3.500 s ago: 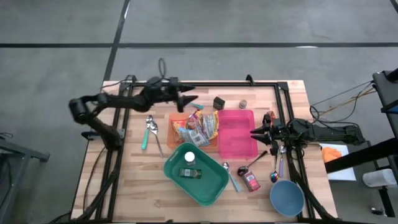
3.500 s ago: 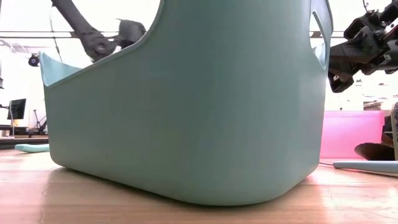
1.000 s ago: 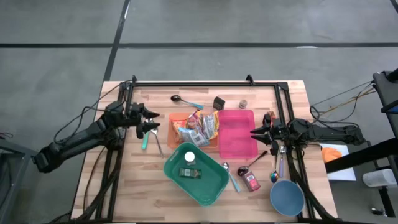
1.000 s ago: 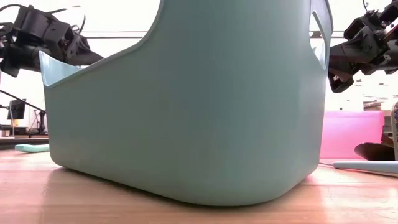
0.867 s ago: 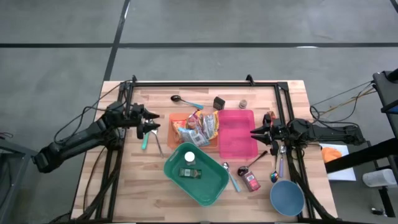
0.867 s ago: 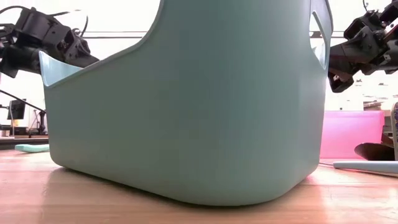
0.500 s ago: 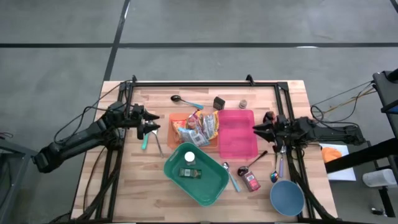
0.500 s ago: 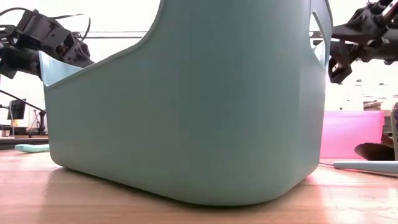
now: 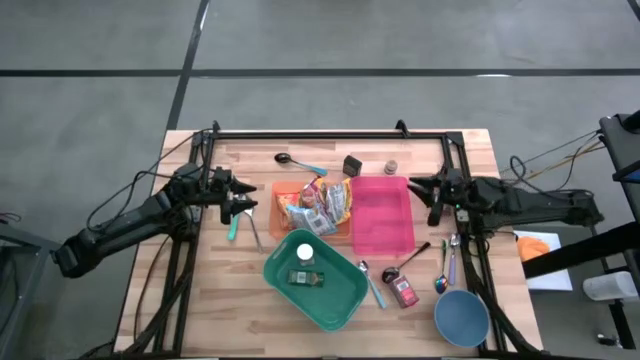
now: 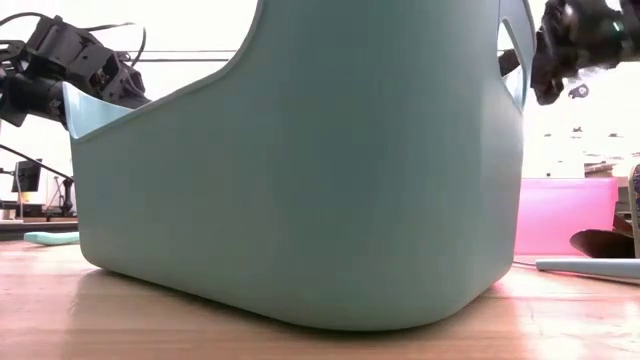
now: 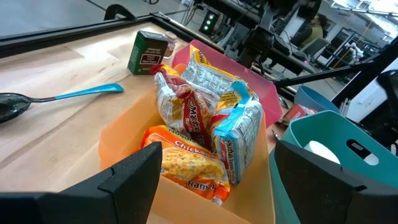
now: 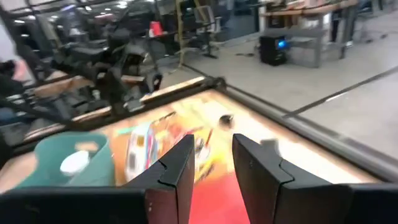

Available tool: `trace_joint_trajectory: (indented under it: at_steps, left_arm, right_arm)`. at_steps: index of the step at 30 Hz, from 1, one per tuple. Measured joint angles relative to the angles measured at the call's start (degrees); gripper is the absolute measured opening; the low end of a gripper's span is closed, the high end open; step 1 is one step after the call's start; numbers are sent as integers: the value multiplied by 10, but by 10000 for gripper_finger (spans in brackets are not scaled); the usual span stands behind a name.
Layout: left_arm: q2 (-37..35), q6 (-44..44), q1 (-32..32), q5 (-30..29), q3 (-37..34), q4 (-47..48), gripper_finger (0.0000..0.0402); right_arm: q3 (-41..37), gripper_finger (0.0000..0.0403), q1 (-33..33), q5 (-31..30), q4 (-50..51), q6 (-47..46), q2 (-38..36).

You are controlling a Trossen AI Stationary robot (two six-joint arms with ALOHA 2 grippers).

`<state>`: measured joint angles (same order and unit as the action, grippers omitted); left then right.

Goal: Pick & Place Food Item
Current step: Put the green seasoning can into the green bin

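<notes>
Several noodle packets [image 9: 317, 203] [image 11: 205, 124] stand bunched in an orange bin [image 9: 283, 212] at the table's middle. Beside it on the right is a pink bin [image 9: 381, 222]. A teal bin [image 9: 338, 292] near the front holds a small bottle [image 9: 306, 277] and a white lid. My left gripper [image 9: 243, 198] [image 11: 214, 158] hovers left of the orange bin, open, its fingers pointing at the packets with nothing between them. My right gripper [image 9: 416, 186] [image 12: 212, 152] hangs above the pink bin's right edge, its fingers a narrow gap apart, holding nothing.
A teal-handled spoon [image 9: 297, 160], a dark green box [image 9: 352, 163] and a small jar [image 9: 392, 167] lie near the far edge. More utensils [image 9: 240, 212] lie under my left gripper. A red can [image 9: 404, 291], spoons [image 9: 446, 262] and a blue bowl [image 9: 461, 317] sit at the front right.
My right gripper has risen higher above the table and shifted a little toward the table's far edge, tipping up as it went. Its finger gap looks the same.
</notes>
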<state>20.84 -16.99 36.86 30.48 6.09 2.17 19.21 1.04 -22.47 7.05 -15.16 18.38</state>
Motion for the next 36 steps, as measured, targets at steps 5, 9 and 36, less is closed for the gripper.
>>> trace_joint_trajectory:
  at_steps: [5, 9, 36]
  left_arm:
    - [0, 0, 0, 0, 0, 0, 315]
    - [0, 0, 0, 0, 0, 1, 315]
    - [0, 0, 0, 0, 0, 8, 315]
  right_arm:
    - [114, 107, -23, -18, 29, -3, 143]
    - [201, 107, -82, 11, 92, -47, 267]
    - [681, 271, -277, 224, 437, -40, 847]
